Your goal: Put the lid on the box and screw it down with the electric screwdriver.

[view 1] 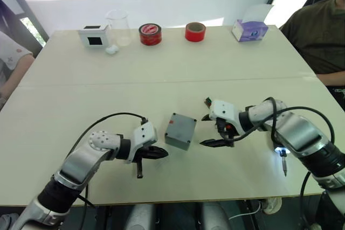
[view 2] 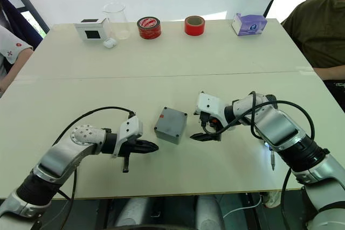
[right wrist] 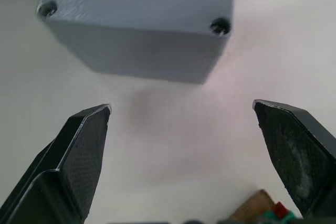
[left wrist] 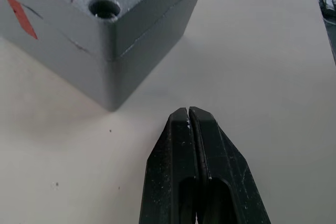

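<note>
The grey box [view 1: 176, 140] stands at the middle of the table's near half with the lid [view 1: 182, 126] seated on top. A seam and an empty corner screw hole [left wrist: 104, 8] show in the left wrist view, with red marks on one side. My left gripper [view 1: 163, 153] is shut and empty, its tip just short of the box's near left corner [left wrist: 109, 98]. My right gripper [view 1: 204, 131] is open a short way right of the box, its fingers [right wrist: 86, 140] spread wider than the box's side [right wrist: 136, 51]. The electric screwdriver's lit tip and bit [view 1: 284, 164] poke out from under my right forearm.
Along the far edge stand a white box with a black screen [view 1: 94, 35], a glass beaker [view 1: 119, 25], two red tape rolls [view 1: 150, 34] [view 1: 195, 31] and a purple tissue box [view 1: 249, 29]. People sit at the right [view 1: 318, 30] and left [view 1: 11, 60] sides.
</note>
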### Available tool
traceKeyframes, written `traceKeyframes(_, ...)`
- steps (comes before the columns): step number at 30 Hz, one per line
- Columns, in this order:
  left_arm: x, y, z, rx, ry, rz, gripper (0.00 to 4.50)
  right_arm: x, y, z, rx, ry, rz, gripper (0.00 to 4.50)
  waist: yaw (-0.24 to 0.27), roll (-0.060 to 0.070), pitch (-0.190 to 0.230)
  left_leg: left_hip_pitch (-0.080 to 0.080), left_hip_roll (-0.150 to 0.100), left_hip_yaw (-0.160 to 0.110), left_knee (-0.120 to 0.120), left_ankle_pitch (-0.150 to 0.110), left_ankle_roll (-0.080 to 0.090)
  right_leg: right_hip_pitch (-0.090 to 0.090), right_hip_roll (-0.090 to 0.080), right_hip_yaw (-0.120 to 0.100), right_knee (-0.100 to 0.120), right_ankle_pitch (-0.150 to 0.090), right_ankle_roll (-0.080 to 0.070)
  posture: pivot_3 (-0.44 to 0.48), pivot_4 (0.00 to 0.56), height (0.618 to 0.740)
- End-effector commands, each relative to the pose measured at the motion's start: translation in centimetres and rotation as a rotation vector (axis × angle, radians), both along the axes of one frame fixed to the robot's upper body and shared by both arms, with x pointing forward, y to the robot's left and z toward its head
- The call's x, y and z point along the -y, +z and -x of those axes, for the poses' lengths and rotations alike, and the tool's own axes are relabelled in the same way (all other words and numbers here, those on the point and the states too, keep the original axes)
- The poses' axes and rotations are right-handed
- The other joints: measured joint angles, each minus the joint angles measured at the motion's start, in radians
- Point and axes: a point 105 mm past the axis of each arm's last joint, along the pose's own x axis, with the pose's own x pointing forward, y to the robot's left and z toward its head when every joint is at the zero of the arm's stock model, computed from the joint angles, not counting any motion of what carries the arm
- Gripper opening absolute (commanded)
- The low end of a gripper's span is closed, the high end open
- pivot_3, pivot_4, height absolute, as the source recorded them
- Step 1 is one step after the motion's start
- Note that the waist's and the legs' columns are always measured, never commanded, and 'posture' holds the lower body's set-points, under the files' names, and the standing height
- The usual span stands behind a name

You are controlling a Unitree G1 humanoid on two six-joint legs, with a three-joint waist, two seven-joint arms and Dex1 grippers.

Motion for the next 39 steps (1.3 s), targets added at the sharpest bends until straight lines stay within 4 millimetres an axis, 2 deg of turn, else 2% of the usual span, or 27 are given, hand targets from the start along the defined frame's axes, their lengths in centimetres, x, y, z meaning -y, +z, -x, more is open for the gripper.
traceKeyframes(1,0.7,0.9,-0.9,0.074,0.03,0.02,0.0,-1.0,1.0,0.2,0.026,0.067,-0.023,4.45,0.001,0.0,0.0,0.0,0.0,0.0,0.0,0.0,0.0,0.0,0.0,0.0,0.0,0.0,0.0,0.0,0.15,0.74)
traceKeyframes(5,0.5,1.4,-2.3,0.12,0.086,0.033,0.0,-1.8,1.2,1.4,-0.02,0.096,-0.084,4.45,0.003,0.0,0.0,0.0,0.0,0.0,0.0,0.0,0.0,0.0,0.0,0.0,0.0,0.0,0.0,0.0,0.15,0.74)
traceKeyframes(12,-0.3,2.0,-3.8,0.163,0.125,0.026,0.0,-2.0,0.9,2.6,-0.052,0.087,-0.103,4.45,0.002,0.0,0.0,0.0,0.0,0.0,0.0,0.0,-0.001,0.0,0.0,0.0,0.0,0.0,0.0,0.0,0.15,0.74)
traceKeyframes(21,-0.5,2.4,-4.5,0.19,0.133,0.033,0.0,-2.4,0.8,3.6,-0.08,0.041,-0.143,4.45,0.002,0.0,0.0,0.0,0.0,-0.001,0.0,0.0,-0.001,0.0,0.0,0.0,0.0,0.0,0.0,0.0,0.15,0.74)
traceKeyframes(33,0.2,2.6,-5.0,0.2,0.113,0.048,0.0,-2.2,0.7,3.5,-0.073,-0.018,-0.14,4.45,0.003,0.0,0.0,0.0,-0.001,-0.001,0.0,0.0,-0.001,0.0,0.0,0.0,0.001,0.0,0.0,0.0,0.15,0.74)
traceKeyframes(35,0.1,2.6,-5.1,0.202,0.115,0.047,0.0,-1.8,1.0,3.3,-0.062,-0.038,-0.143,4.45,0.003,0.0,0.0,0.0,-0.001,-0.001,0.0,0.001,-0.001,0.0,0.0,0.0,0.001,0.0,0.0,0.0,0.15,0.74)
traceKeyframes(37,-0.7,2.7,-5.1,0.203,0.13,0.033,0.0,-0.9,2.2,2.6,-0.033,-0.093,-0.176,4.45,0.003,0.0,0.0,0.0,-0.001,-0.001,0.0,0.001,-0.001,0.0,0.0,0.0,0.001,0.0,0.0,0.0,0.15,0.74)
traceKeyframes(39,-2.3,3.0,-4.6,0.188,0.139,0.01,0.0,0.4,4.0,2.2,0.006,-0.155,-0.222,4.45,0.002,0.0,0.0,0.0,-0.001,-0.001,0.0,0.001,-0.001,0.0,0.0,0.0,0.001,0.0,0.0,0.0,0.15,0.74)
